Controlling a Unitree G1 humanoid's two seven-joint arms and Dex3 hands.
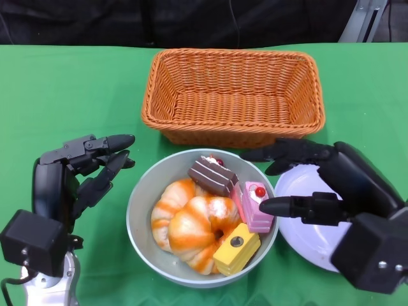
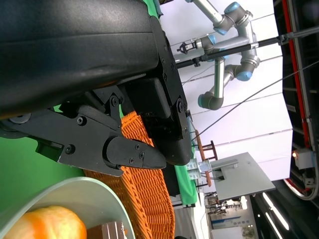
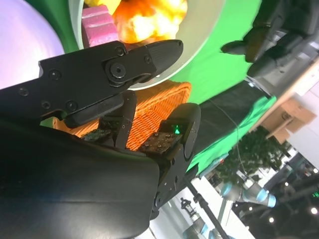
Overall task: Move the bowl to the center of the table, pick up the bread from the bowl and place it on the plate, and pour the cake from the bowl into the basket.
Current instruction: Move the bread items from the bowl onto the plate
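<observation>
- We see the black left hand [image 1: 80, 175] on its silver forearm, raised beside the left rim of the bowl, fingers spread and reaching toward the bowl, holding nothing; it stands close to the rim without touching it.
- In the left wrist view those black fingers [image 2: 127, 152] hang over the basket's weave, with the bowl rim just beneath.
- The round grey-green bowl [image 1: 141, 191] sits at the middle of the green table [image 1: 64, 95], just in front of the basket.
- Inside it: an orange-and-white glazed bread [image 1: 194, 229] fills the left and centre; a brown layered chocolate cake slice [image 1: 212, 176] lies at the back; a pink cake slice with a red cherry [image 1: 252, 204] leans at the right; a yellow cake block [image 1: 236, 248] lies at the front right.
- The rectangular orange wicker basket [image 1: 233, 95] stands behind the bowl.
- The black right hand [image 1: 319, 185] hovers over the white round plate [image 1: 299, 223], fingers apart and empty, one long finger at the bowl's right rim, another extended just in front of the basket.
- The plate lies just right of the bowl.
</observation>
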